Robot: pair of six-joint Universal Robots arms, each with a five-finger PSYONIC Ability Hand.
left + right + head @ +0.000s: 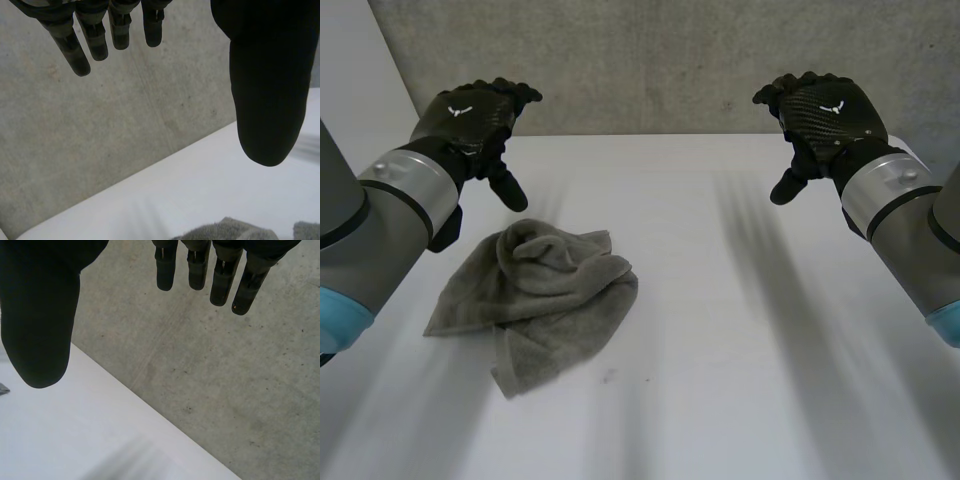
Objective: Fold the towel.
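Towel: a crumpled grey terry towel (535,300) lies in a heap on the left half of the white table (750,360); one corner points toward the near edge; neither hand touches it
Left hand: the black left hand (470,118) hovers just beyond the towel's far side, apart from it; fingers loosely extended, thumb held away from them; it holds nothing
Right hand: the black right hand (825,110) hovers over the table's far right part, well apart from the towel; fingers loosely extended, thumb apart; empty
Backdrop: a grey concrete wall (650,60) stands behind the table's far edge
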